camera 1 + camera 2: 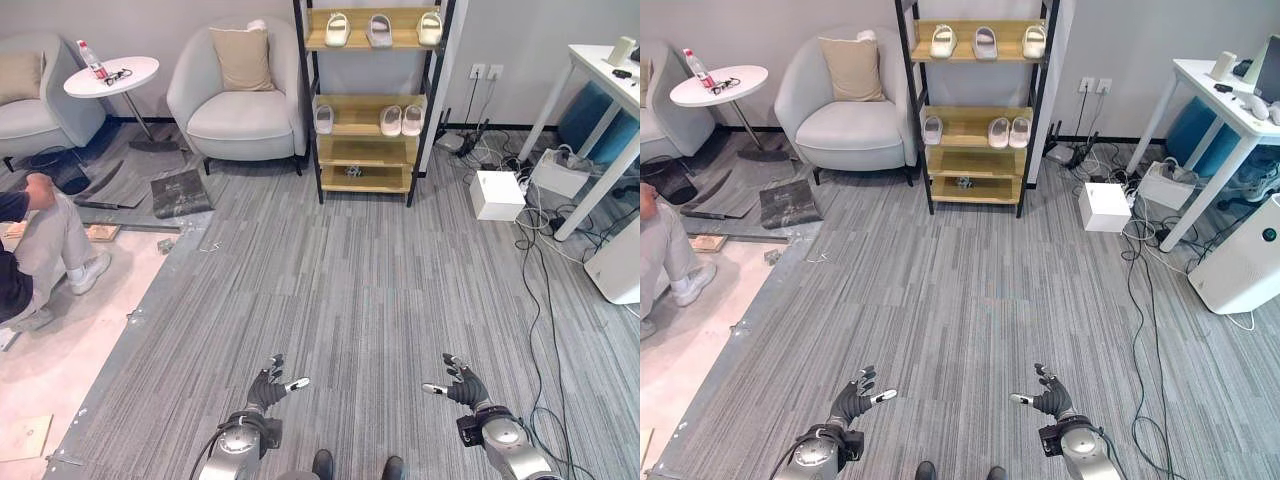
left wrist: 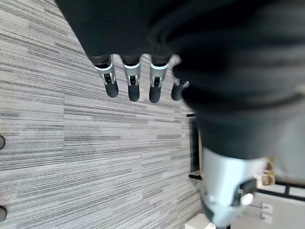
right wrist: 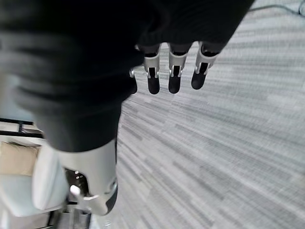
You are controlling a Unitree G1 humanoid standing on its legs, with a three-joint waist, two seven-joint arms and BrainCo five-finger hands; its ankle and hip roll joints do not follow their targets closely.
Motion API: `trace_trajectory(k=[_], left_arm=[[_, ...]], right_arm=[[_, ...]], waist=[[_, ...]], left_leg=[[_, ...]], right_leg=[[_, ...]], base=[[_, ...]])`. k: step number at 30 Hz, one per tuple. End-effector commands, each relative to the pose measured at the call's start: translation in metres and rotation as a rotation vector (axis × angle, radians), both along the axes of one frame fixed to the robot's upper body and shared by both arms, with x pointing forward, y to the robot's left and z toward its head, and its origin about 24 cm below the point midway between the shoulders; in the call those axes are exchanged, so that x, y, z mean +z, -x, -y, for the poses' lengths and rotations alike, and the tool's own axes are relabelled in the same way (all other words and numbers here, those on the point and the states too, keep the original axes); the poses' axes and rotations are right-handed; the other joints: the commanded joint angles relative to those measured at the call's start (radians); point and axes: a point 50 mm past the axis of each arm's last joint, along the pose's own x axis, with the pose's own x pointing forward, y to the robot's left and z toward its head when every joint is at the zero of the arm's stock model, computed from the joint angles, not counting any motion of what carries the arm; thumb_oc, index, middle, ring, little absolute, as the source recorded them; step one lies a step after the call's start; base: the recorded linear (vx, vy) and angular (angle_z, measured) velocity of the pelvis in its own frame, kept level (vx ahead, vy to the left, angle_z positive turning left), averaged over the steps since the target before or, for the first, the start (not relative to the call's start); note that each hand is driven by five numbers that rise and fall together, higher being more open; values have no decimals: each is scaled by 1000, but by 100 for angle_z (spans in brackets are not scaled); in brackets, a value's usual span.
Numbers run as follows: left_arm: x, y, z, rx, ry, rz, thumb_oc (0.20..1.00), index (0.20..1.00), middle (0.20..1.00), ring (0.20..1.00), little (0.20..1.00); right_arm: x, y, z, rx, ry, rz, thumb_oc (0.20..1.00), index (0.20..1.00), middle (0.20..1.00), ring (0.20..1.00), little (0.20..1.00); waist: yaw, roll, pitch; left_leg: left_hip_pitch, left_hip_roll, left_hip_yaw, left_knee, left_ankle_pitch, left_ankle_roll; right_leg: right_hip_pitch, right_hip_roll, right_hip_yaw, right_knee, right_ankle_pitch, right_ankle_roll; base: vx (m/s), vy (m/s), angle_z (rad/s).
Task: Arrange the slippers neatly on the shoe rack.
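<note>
A: Which step is this?

B: The approach, I'd judge — both hands hang low over the grey floor, well apart from the shoe rack [image 1: 368,100] at the far wall. The left hand [image 1: 266,387] and the right hand [image 1: 463,385] each have fingers straight and released, holding nothing.

A: And the slippers?

B: Already on the rack: three slippers on the top shelf [image 1: 375,29], spaced out, and three slippers on the second shelf [image 1: 380,119] — one near the left edge, two touching near the right edge. The lower shelves look nearly bare; a small dark thing sits on the bottom one, too small to tell.

A: Next move?

B: Probably closing in on the rack, then evening out that second row.

A: Anything in the way?

B: The straight path looks open. An armchair [image 1: 240,100] stands just left of the rack, a white box [image 1: 497,194] and loose cables [image 1: 535,250] to the right, and a seated person [image 1: 35,245] off at the left.
</note>
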Motion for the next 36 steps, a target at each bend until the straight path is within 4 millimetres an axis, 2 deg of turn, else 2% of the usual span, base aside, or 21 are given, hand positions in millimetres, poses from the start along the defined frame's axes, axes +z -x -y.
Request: trace_trajectory(k=[1, 15, 28, 33, 36], left_arm=[[15, -23, 0, -33, -56, 100, 1000, 1000, 1000, 1000, 1000], [8, -15, 5, 5, -2, 58, 1000, 1000, 1000, 1000, 1000], [5, -11, 8, 11, 40, 45, 1000, 1000, 1000, 1000, 1000], [2, -8, 7, 27, 41, 27, 1000, 1000, 1000, 1000, 1000], [2, -8, 7, 33, 47, 25, 1000, 1000, 1000, 1000, 1000]], right_arm=[[16, -15, -8, 6, -28, 105, 1000, 1000, 1000, 1000, 1000], [6, -5, -15, -35, -102, 69, 1000, 1000, 1000, 1000, 1000], [4, -2, -17, -34, -115, 59, 1000, 1000, 1000, 1000, 1000], [-2, 2, -20, -67, -169, 29, 1000, 1000, 1000, 1000, 1000], [2, -1, -23, -59, -194, 51, 1000, 1000, 1000, 1000, 1000]], waist=[[17, -48, -10], [-10, -37, -12], [-13, -37, -12], [-12, -41, -14], [-10, -42, -13]], left_leg=[[-7, 8, -33, -11, -27, -55], [17, 2, -19, -21, -37, -46], [27, -1, -21, -23, -42, -44], [28, -1, -22, -23, -44, -42], [30, -2, -22, -23, -43, -42]], right_leg=[[37, -64, -18, 2, -98, 95], [50, -66, -5, 2, -105, 95], [61, -69, -4, 2, -108, 96], [63, -68, -3, 2, -107, 96], [62, -67, -1, 2, -107, 96]], base=[[0, 0, 0], [3, 2, 0], [0, 0, 0], [0, 0, 0], [0, 0, 0]])
